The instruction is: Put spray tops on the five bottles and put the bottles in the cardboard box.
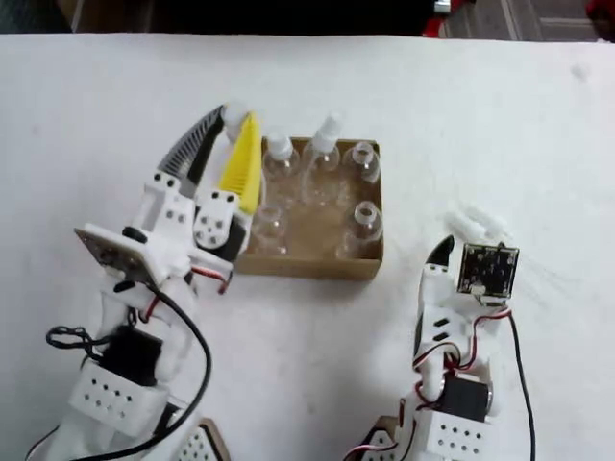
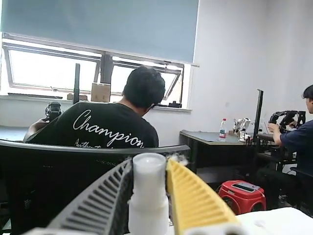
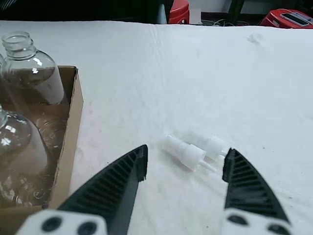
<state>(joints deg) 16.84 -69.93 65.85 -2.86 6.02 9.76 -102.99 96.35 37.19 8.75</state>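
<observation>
My left claw (image 1: 236,117) is gripping one spray top (image 2: 148,193) at the corner of the cardboard box (image 1: 307,264). My right claw (image 3: 186,156) is hanging open over two loose tops (image 3: 211,145). The five bottles (image 1: 363,223) are standing in the box, two capped and three bare. If I am coming down off-centre, the top could slip or knock one over.
</observation>
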